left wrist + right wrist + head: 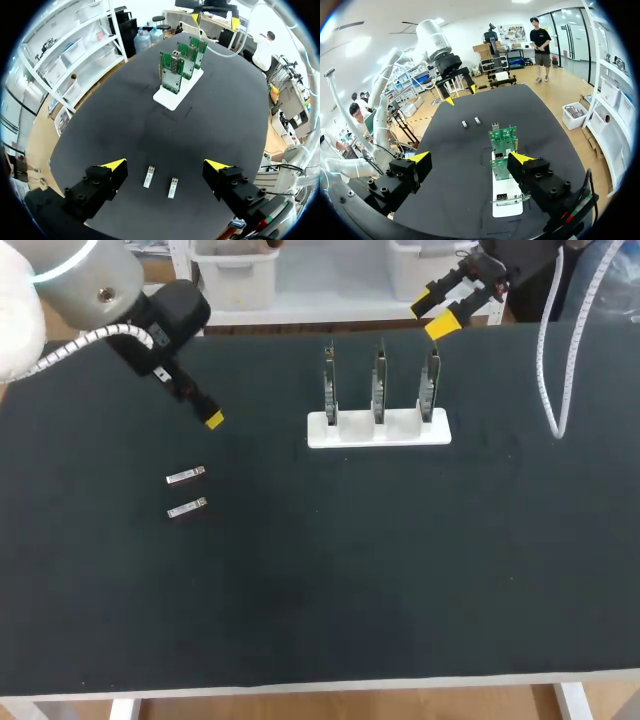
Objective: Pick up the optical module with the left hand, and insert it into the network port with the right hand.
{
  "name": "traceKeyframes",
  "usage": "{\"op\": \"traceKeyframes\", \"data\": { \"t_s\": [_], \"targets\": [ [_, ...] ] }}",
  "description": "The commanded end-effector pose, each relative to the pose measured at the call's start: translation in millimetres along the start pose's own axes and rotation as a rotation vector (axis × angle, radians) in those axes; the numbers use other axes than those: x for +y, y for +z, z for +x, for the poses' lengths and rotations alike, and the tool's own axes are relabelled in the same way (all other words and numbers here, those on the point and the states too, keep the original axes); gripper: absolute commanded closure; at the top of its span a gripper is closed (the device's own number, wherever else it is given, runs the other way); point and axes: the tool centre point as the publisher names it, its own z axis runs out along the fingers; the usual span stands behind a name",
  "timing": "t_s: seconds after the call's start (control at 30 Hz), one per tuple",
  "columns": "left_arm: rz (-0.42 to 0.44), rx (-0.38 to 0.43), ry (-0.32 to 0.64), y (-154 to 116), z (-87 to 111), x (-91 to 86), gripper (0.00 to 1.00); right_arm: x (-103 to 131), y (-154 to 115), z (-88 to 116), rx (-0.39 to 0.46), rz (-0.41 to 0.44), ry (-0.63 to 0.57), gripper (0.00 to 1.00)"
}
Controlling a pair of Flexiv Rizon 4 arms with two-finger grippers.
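Two small silver optical modules [186,476] [187,508] lie side by side on the black table at the left. My left gripper [208,415] hangs open above and just behind them. In the left wrist view both modules [149,176] [172,187] lie under the gap of the left gripper [165,165], untouched. Three upright green port boards [378,380] stand in a white base [378,430] at the middle back. My right gripper [432,317] is open and empty, above the table's far edge behind the boards [502,142]. The right wrist view shows its gripper [470,157] and, farther off, the modules [464,124].
The black mat [350,580] covers the whole table, bare in front and at the right. A white cable [553,390] hangs from my right arm over the back right corner.
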Motion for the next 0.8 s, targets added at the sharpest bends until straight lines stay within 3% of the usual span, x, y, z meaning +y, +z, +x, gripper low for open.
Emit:
{"op": "traceKeyframes", "data": {
  "t_s": [0.03, 0.43, 0.8],
  "targets": [
    [-0.001, 0.035, 0.010, -0.3, 5.4, 2.4, 0.00, 1.2, -0.2, 0.2, -0.001, 0.002, -0.001, 0.00],
    [0.125, 0.089, 0.124, -3.2, 37.8, 16.5, 0.00, 1.2, -0.2, 0.2, -0.001, 0.002, -0.001, 0.00],
    [0.158, 0.213, 0.211, 3.4, 40.4, 22.6, 0.00, 1.2, -0.2, 0.2, -0.001, 0.002, -0.001, 0.00]
  ]
}}
